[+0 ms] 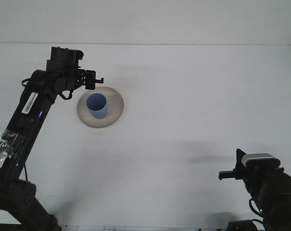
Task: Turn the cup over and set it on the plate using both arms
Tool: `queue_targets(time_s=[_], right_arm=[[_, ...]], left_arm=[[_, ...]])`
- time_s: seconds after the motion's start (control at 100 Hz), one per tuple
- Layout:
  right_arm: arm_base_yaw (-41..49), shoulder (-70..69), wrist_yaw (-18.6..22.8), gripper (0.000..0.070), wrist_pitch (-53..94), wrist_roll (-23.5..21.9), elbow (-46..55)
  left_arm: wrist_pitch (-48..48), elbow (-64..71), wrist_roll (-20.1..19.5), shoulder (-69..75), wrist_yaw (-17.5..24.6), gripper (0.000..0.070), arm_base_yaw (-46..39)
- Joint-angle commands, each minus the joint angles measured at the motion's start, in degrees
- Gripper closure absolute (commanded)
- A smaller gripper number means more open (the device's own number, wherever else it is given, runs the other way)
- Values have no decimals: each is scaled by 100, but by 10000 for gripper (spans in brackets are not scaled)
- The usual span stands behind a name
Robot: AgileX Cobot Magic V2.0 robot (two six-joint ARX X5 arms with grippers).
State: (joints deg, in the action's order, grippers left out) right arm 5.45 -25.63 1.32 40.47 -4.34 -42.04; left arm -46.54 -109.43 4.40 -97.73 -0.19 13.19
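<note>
With the small blue cup (97,106) upright on the round beige plate (117,102), the seemingly released left gripper (98,80) should lift clear without clipping it.

A small blue cup (97,106) stands on a round, cream-coloured plate (115,102), mouth up, its open rim facing the camera and its inside the same blue. It sits a little left of the plate's middle, with bare plate showing all round it. Nothing touches it. The plate lies flat on the white surface (193,106), in the left half of the view, toward the far side.
</note>
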Motion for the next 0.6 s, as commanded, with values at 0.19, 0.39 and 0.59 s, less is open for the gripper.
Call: queue_targets(time_s=[0.19, 0.39, 0.59], right_arm=[[-2, -31, -26, 700, -59, -15, -52], [-2, -31, -26, 700, -68, -15, -52], [-2, -31, -26, 700, -129, -15, -52]], left_arm=[[472, 1126, 87, 1416, -42, 489, 420], [1266, 3161, 588, 3080, -750, 488, 520], [1847, 5080, 717, 4592, -787, 489, 520]])
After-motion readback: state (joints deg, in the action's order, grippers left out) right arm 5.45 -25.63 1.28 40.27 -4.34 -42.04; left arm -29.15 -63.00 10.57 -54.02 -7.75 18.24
